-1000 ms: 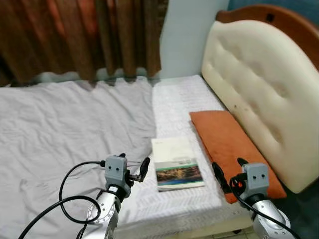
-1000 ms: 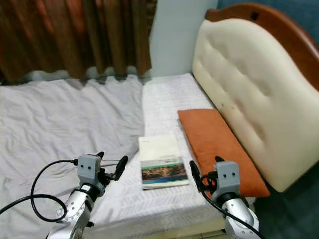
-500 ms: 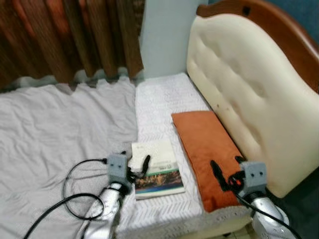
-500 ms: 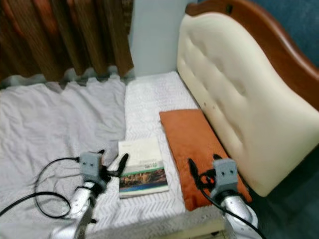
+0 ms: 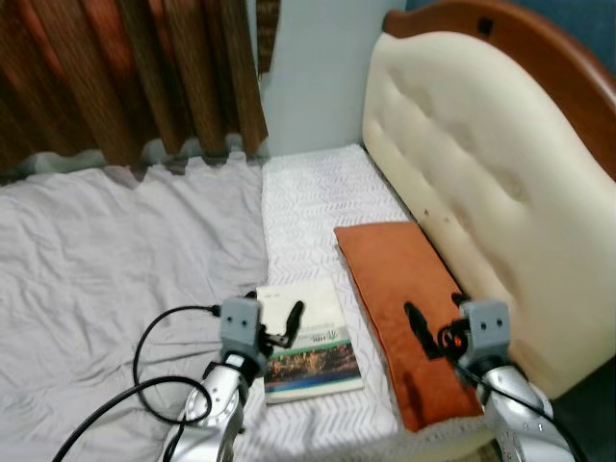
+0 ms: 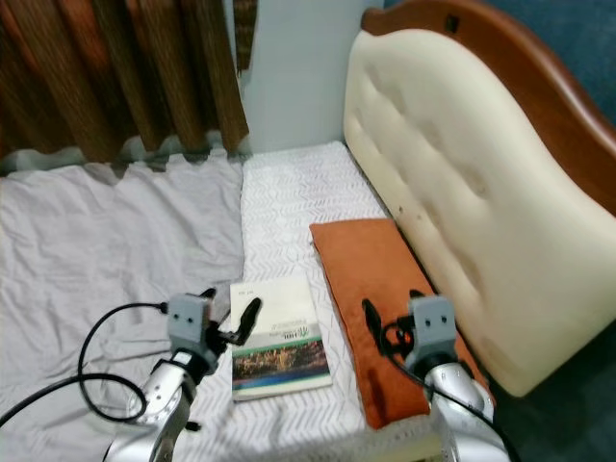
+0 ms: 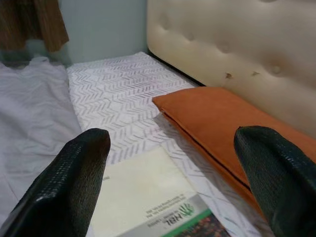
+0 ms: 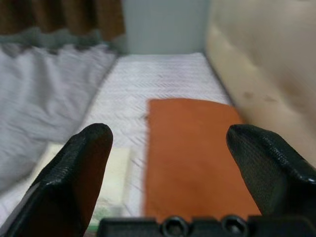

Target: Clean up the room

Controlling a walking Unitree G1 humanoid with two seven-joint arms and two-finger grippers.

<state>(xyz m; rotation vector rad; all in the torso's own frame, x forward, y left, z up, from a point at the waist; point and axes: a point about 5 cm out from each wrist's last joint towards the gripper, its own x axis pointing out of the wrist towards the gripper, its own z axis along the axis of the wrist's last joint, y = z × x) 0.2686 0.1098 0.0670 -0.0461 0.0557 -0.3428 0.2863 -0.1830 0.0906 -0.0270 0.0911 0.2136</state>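
headboard (image 5: 481, 164): cream padding, tufted, smooth, framed in glossy wood | pillow (image 5: 404, 289): orange matt cloth | book (image 5: 310, 339): paper, glossy cover | sheet (image 5: 106, 260): grey wrinkled cloth | mattress cover (image 5: 308, 207): white chevron-quilted | fingers (image 7: 74, 182): black, finely textured

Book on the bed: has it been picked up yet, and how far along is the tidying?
Nothing looks done yet. The book lies flat on the white mattress, beside the orange pillow. In hand: the left gripper is open over the book's near edge, not gripping it; the right gripper is open above the pillow. Left: grasping and removing the book, and straightening the rumpled grey sheet.
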